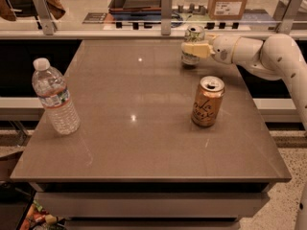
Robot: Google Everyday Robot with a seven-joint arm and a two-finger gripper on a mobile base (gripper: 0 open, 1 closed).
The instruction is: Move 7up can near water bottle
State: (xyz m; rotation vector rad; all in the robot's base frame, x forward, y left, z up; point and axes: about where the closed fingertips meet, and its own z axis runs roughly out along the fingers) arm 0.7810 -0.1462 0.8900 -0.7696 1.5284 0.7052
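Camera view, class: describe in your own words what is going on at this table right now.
The robot's gripper, at the table's far right corner, is closed around the upright 7up can. The water bottle stands near the left edge, well across the table, so the can is not yet near it. An orange-tan can stands untouched on the right side.
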